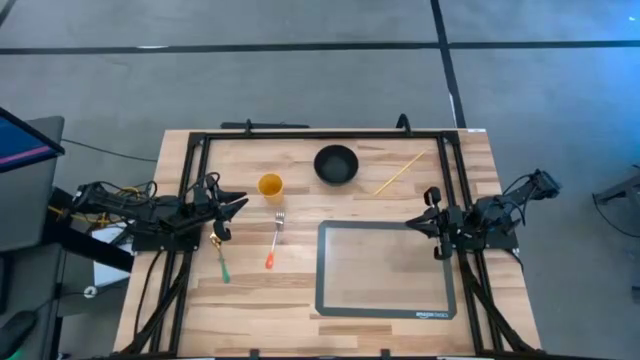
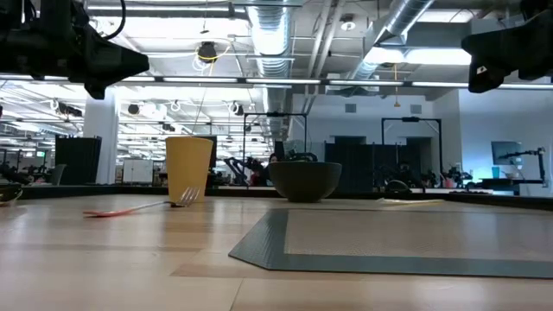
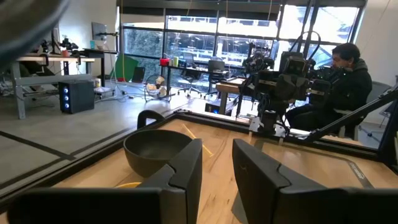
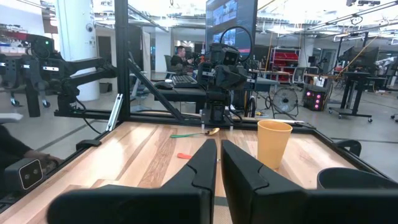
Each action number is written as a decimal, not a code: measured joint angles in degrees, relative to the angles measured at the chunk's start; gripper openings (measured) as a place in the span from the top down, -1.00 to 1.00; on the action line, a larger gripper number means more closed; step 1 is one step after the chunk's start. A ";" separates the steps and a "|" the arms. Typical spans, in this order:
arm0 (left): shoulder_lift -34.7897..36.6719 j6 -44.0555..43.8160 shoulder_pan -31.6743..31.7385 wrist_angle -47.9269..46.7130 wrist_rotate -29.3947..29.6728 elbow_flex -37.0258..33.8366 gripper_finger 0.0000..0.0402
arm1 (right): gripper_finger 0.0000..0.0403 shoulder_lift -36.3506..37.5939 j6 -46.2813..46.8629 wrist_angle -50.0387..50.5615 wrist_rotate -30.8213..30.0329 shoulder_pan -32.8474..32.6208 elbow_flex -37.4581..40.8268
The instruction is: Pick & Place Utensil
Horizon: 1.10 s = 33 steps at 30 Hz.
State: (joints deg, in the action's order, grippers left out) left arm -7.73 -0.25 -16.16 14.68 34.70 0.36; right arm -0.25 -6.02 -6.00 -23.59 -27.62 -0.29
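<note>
Fingers of my left gripper (image 1: 238, 203) stand slightly apart with nothing between them, left of the yellow cup (image 1: 270, 186). My right gripper (image 1: 414, 224) is clenched on nothing, well right of that cup. The orange-handled fork (image 1: 274, 241) lies on the bench (image 1: 290, 300) just below the cup.

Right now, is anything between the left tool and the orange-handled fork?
Nothing visible. The left tool hangs at the table's left edge; the orange-handled metal fork lies on bare wood, with the yellow cup off to the side.
</note>
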 joint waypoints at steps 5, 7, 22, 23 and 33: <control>0.00 0.00 -0.02 -0.02 0.00 -0.01 0.55 | 0.92 -0.02 0.01 0.00 -0.01 -0.01 0.01; 0.00 0.00 0.00 -0.02 0.00 0.00 0.55 | 0.92 0.00 0.01 -0.02 -0.01 -0.01 0.02; 0.00 -0.02 0.00 0.00 0.00 0.00 0.55 | 0.92 -0.02 0.01 0.00 -0.01 -0.02 0.01; 0.01 -0.26 -0.02 0.02 0.00 0.00 0.55 | 0.92 -0.02 0.00 0.00 -0.02 0.00 0.02; 0.02 -3.21 -0.01 2.01 0.01 -0.01 0.55 | 0.92 -0.02 0.00 0.00 -0.02 -0.02 0.02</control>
State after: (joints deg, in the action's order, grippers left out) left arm -7.70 -3.46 -16.18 16.69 34.71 0.35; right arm -0.27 -6.02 -6.00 -23.62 -27.63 -0.28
